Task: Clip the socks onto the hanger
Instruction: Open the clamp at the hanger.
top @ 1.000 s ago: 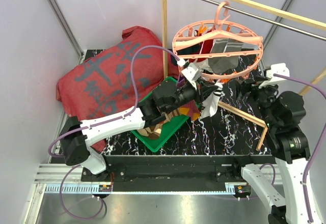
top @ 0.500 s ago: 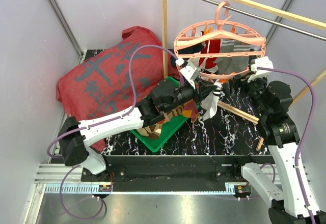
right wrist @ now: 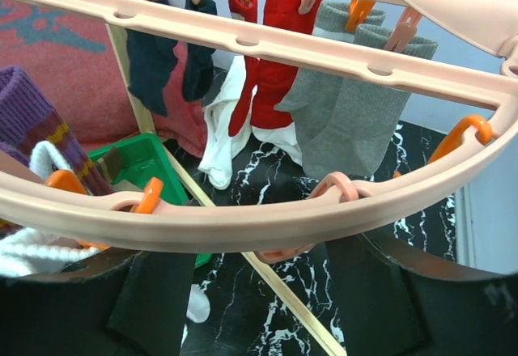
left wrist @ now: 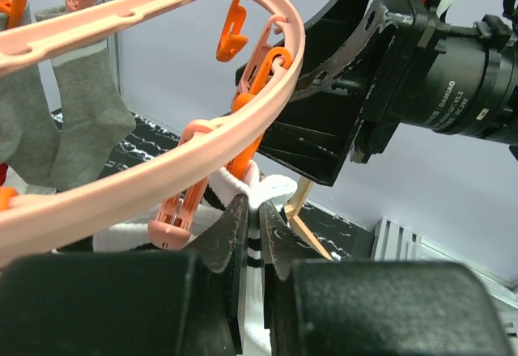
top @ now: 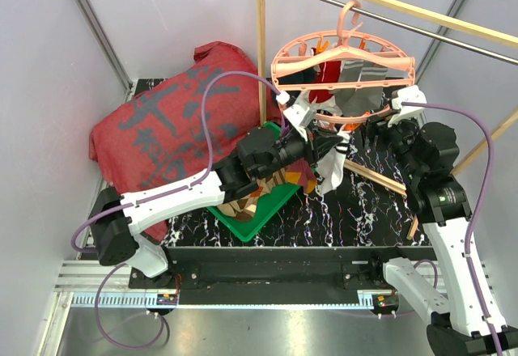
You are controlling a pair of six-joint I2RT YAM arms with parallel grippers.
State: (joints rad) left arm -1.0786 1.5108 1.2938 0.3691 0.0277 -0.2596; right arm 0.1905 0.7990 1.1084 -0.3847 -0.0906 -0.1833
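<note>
The salmon-pink hanger [top: 344, 65] hangs by its hook from the metal rail, with navy, red, white and grey socks [right wrist: 348, 113] clipped on. My left gripper [top: 328, 141] is shut on the cuff of a white sock with black stripes [left wrist: 257, 198] and holds it just under the ring's rim [left wrist: 162, 170], beside a pink clip [left wrist: 174, 210]. The sock's foot hangs down [top: 330, 170]. My right gripper [top: 379, 121] is open at the ring's near right rim. The rim [right wrist: 267, 218] and a pink clip [right wrist: 283, 253] lie between its spread fingers [right wrist: 154, 307].
A green tray [top: 259, 210] with more socks sits under the left arm. A big red cloth [top: 170, 121] covers the back left. The wooden frame's post [top: 261, 48] and a slanted bar [right wrist: 275, 283] stand close to the ring. A purple-striped sock [right wrist: 40, 121] hangs at the left.
My right arm has moved left, bringing its open fingers up to the ring's rim. The hanger has swung slightly. My left gripper still holds the striped sock under the ring.
</note>
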